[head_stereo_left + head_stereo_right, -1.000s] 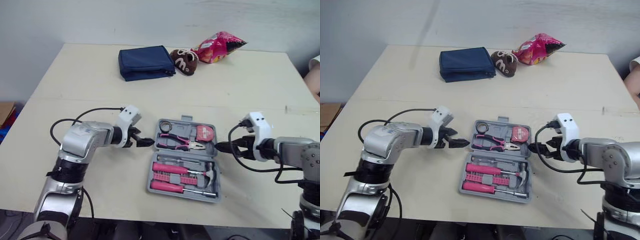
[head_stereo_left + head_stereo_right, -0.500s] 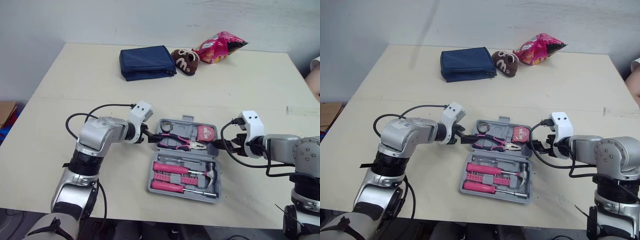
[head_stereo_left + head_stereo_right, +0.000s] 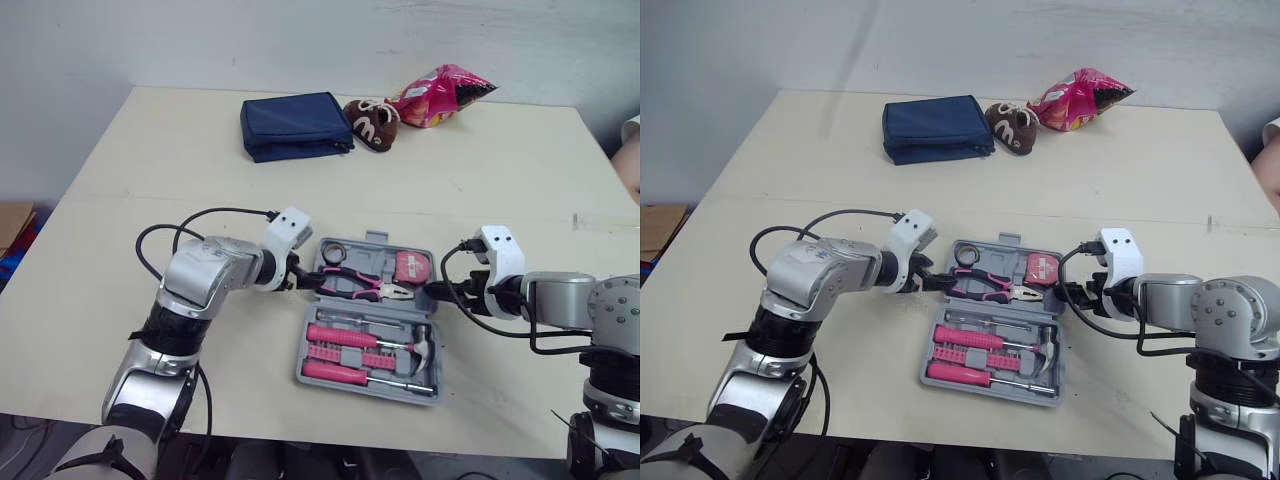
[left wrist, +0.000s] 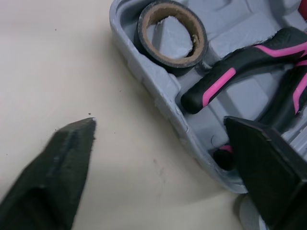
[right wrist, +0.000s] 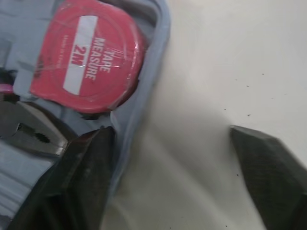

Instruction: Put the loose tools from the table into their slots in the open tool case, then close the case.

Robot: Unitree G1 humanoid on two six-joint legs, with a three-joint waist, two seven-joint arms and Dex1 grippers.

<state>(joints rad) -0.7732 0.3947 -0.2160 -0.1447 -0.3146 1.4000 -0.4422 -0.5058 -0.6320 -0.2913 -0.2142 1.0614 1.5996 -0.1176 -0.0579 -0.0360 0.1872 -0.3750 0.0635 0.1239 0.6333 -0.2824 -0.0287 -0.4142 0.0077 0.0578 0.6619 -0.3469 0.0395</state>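
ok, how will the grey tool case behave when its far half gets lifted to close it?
Probably stiff: the tool case looks like moulded hard plastic, so the half should swing as one piece. Likely heavy for a lid, with pliers and tape measure seated in it; those might drop out when tilted. The case may skid on the smooth table.

The red face of the tape measure [image 5: 86,72] reads "TAPE MEASURE" in capitals, with "2M" on the white stripe [image 5: 79,67] that runs alongside those words. This tape measure sits in a corner compartment of the grey tool case [image 5: 152,81]. The printing on the pink snack bag [image 3: 440,93] at the far edge of the table [image 3: 150,180] is too small to read.
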